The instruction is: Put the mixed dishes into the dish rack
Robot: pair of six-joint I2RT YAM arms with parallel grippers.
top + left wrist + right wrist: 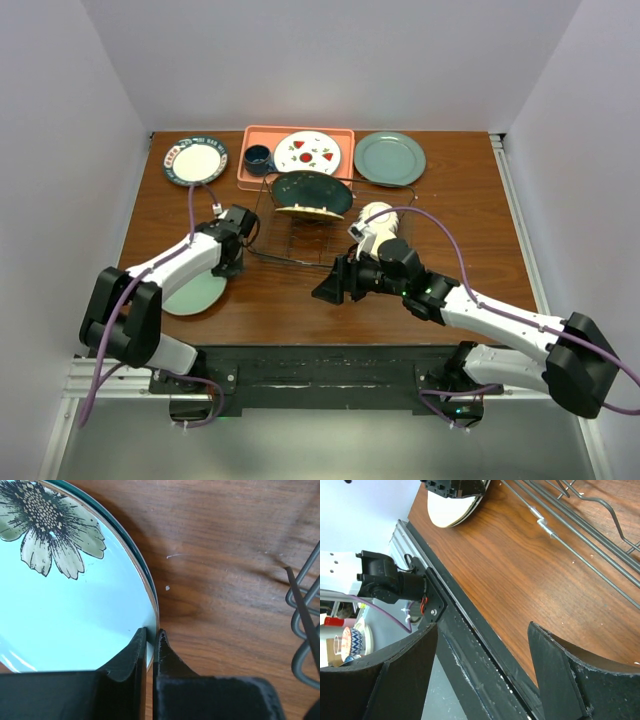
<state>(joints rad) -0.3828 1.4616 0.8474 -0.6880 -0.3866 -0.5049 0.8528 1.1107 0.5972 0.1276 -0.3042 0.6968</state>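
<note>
Pale-green flower plate (75, 610), left-front of the rack (290, 245), is clamped at its rim by the left fingers (131, 656); two plates (312, 190) stand racked, right fingers (405, 675) apart over open counter (280, 300) before it.

left arm (165, 265): white links, black joints | right arm (500, 318): same | cables (190, 210): purple | fingers (560, 680): black, curved

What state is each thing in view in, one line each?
left gripper: shut on flower plate's rim
right gripper: open, empty
flower plate: gripped, outside dish rack
dark teal plate: leaning in dish rack
green-rimmed plate: flat on table, not loaded
</note>
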